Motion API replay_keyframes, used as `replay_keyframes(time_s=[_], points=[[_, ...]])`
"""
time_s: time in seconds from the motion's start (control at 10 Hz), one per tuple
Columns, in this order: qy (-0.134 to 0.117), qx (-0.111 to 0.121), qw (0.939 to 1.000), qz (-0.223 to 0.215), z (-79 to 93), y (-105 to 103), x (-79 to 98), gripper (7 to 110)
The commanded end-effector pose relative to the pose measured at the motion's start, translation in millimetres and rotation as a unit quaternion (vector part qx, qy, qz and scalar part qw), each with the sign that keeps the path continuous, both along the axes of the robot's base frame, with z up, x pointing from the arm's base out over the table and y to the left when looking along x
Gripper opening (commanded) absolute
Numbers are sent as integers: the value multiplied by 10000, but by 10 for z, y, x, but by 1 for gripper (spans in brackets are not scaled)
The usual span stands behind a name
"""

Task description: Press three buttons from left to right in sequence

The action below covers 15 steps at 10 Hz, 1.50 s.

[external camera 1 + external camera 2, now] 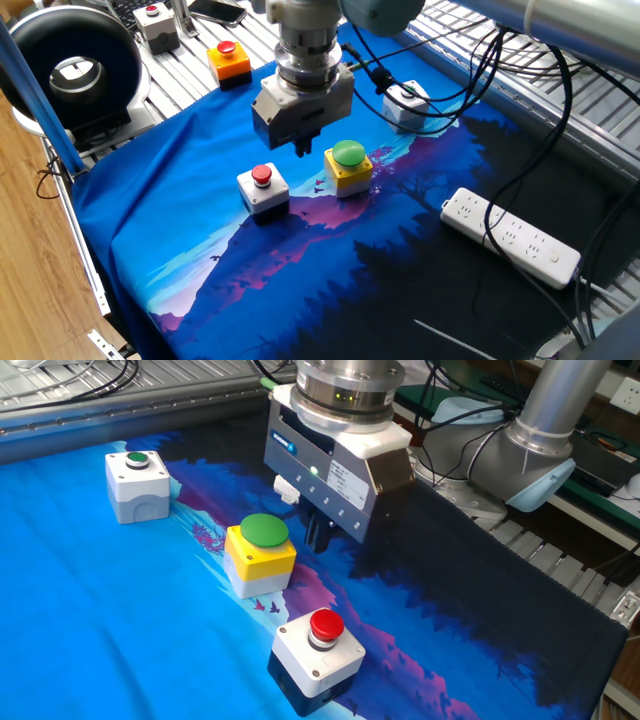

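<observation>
Buttons sit on a blue printed cloth over slatted metal; jaws' state unclear.

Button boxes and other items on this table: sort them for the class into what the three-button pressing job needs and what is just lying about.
Needed: white box, yellow box, grey-white box, hand.

Lying about: orange box, grey box, power strip, black ring.

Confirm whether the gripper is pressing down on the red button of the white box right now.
No: the gripper hangs in the air beside the yellow box with the large green dome button, apart from the white box with the small red button.
</observation>
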<state>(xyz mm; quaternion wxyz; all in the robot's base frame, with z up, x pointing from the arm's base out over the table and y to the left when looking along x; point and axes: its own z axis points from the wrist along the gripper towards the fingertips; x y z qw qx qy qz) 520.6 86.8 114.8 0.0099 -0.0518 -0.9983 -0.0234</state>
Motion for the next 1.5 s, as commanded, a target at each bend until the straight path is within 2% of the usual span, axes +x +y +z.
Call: replay_keyframes(time_s=[0.0,0.1,0.2,0.4,0.6,1.0,1.4], points=[[-335,274,9980,464,24,136,151,7],[-261,216,9985,432,20,105,117,7],[-214,264,9987,388,22,128,94,7],[-162,480,9985,219,60,402,183,7],[-139,503,9986,121,50,495,211,7],[-176,495,9986,110,-36,480,199,7],[-198,456,9988,8,-126,585,249,7]])
